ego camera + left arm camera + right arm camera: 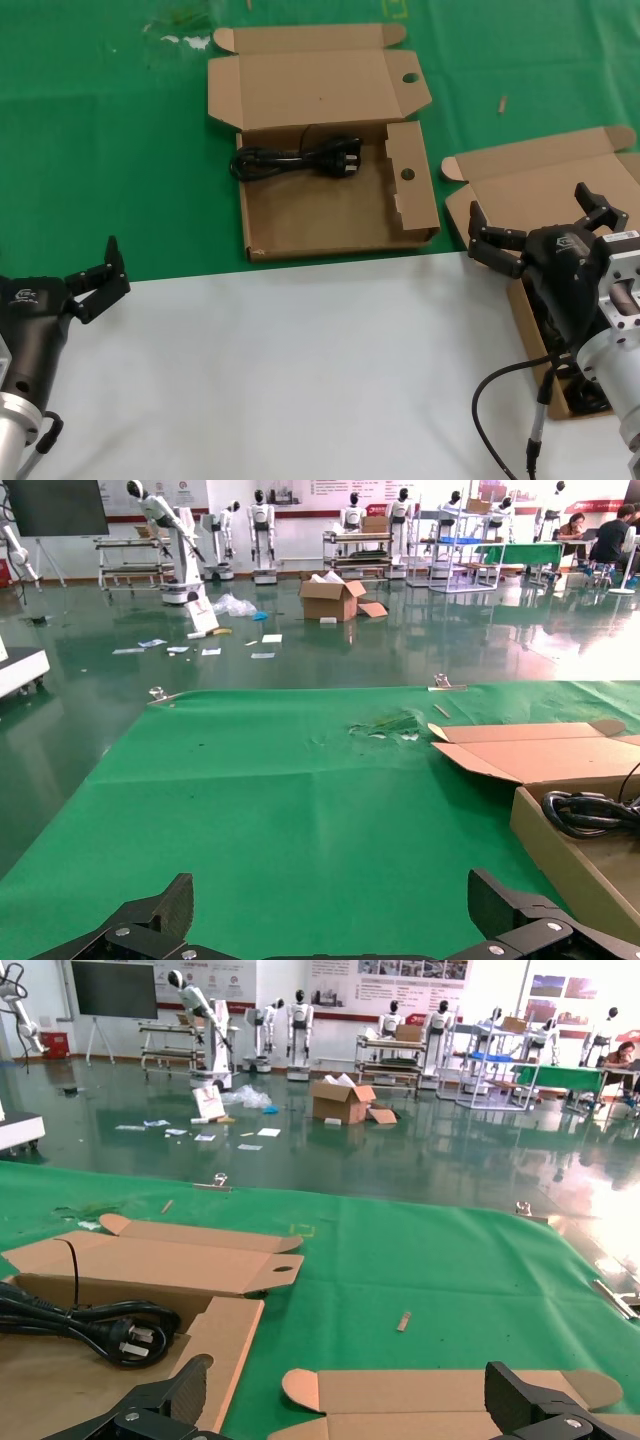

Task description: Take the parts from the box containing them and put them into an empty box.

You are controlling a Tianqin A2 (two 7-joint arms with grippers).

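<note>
Head view shows the right gripper [545,228] spread empty over the plain-lidded brown cardboard box [520,185], whose remaining black coiled cord [590,398] sits under and behind the claw, mostly hidden. Left gripper [98,275] is parked open, well away.

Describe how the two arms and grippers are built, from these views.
Both the left gripper and right gripper are black, with chunky jointed fingers and a small pale logo on glossy housings. Silver metal wrist sections follow. A black cable loops beside the right arm.
</note>
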